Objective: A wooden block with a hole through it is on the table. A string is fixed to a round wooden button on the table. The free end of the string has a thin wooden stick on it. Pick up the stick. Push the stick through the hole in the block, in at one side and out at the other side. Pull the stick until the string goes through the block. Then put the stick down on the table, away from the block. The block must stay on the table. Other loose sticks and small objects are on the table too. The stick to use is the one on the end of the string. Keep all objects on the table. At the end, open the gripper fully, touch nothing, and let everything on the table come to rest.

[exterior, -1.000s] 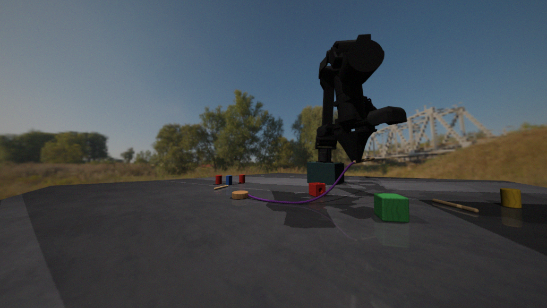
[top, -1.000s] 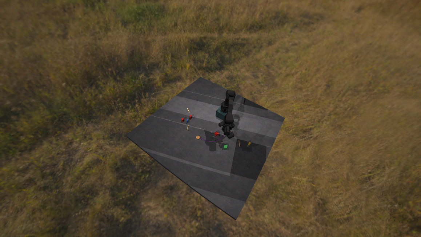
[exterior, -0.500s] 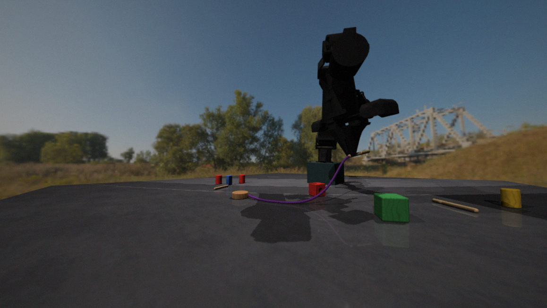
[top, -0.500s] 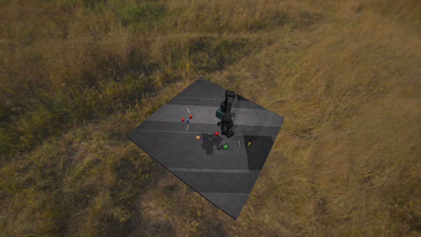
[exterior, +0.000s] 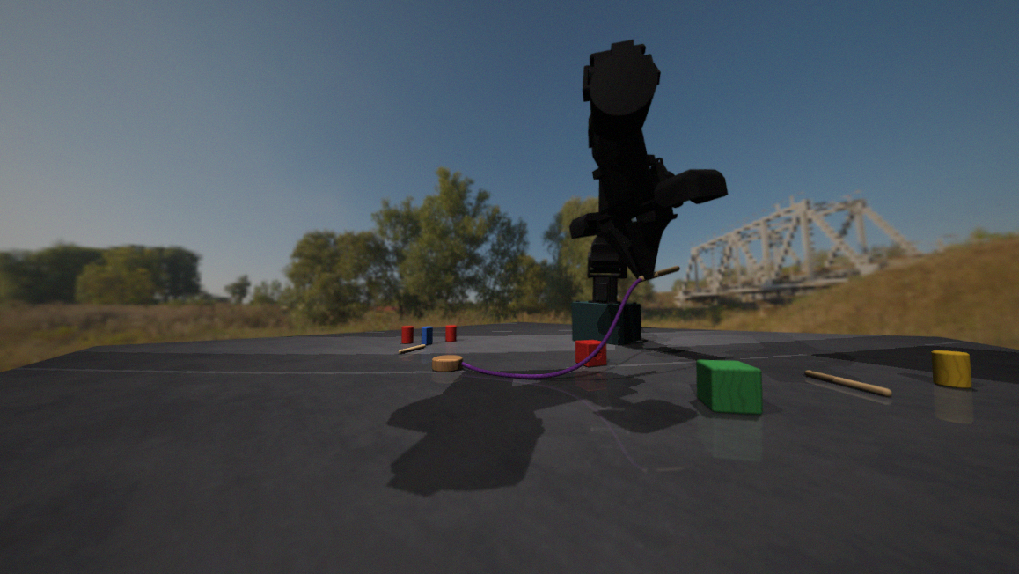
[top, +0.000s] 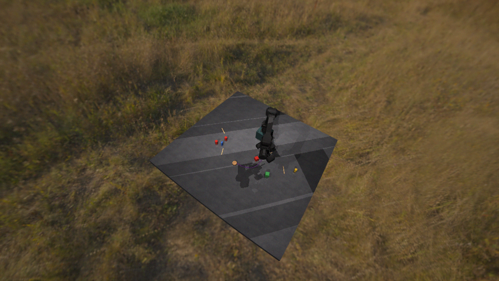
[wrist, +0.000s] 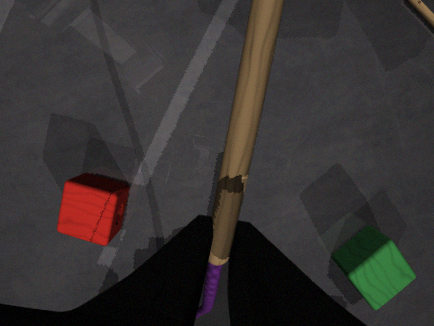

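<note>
My gripper point(exterior: 640, 276) point(wrist: 220, 232) is shut on the thin wooden stick point(wrist: 248, 113) point(exterior: 664, 271) at its string end and holds it well above the table. The purple string point(exterior: 563, 369) point(wrist: 211, 287) point(top: 250, 167) hangs in a curve from the stick down to the round wooden button point(exterior: 447, 363) point(top: 234, 162) on the table. The red block with the hole point(exterior: 590, 352) point(wrist: 92, 208) point(top: 256, 158) stands on the table below the gripper, behind the string in the exterior view and to the left in the wrist view.
A green block point(exterior: 729, 386) point(wrist: 374, 266) point(top: 266, 174) lies right of the red block. A loose stick point(exterior: 846, 382) point(wrist: 421, 7) point(top: 283, 169) and a yellow cylinder point(exterior: 951, 368) point(top: 295, 170) lie further right. Two red pieces point(exterior: 406, 334), a blue piece point(exterior: 426, 334) and loose sticks point(exterior: 411, 349) lie at the far left.
</note>
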`<state>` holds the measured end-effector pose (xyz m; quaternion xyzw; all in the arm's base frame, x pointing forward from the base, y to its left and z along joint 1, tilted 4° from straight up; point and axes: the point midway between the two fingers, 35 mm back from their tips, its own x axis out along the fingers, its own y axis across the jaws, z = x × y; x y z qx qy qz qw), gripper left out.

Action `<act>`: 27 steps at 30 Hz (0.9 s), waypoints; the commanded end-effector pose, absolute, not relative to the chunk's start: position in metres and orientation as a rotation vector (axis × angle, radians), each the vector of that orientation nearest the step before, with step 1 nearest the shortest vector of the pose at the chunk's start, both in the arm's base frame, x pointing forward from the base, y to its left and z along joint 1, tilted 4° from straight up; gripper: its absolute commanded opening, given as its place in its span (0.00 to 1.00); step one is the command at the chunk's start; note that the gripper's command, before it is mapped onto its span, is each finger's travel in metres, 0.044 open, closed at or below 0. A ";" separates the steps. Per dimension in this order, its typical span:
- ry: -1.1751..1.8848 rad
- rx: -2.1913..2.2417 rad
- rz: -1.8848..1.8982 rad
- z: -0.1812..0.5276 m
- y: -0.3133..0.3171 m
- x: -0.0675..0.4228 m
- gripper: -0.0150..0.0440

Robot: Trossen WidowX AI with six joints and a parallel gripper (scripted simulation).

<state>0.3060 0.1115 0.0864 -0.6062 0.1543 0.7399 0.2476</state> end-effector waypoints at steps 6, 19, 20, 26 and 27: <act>0.392 -1.617 2.034 0.097 0.104 0.310 0.25; 0.366 -1.569 2.054 0.110 0.093 0.312 0.25; 0.365 -1.569 2.054 0.110 0.093 0.312 0.25; 0.271 -1.655 2.145 0.112 0.097 0.320 0.25; 0.248 -1.673 2.166 0.112 0.098 0.322 0.25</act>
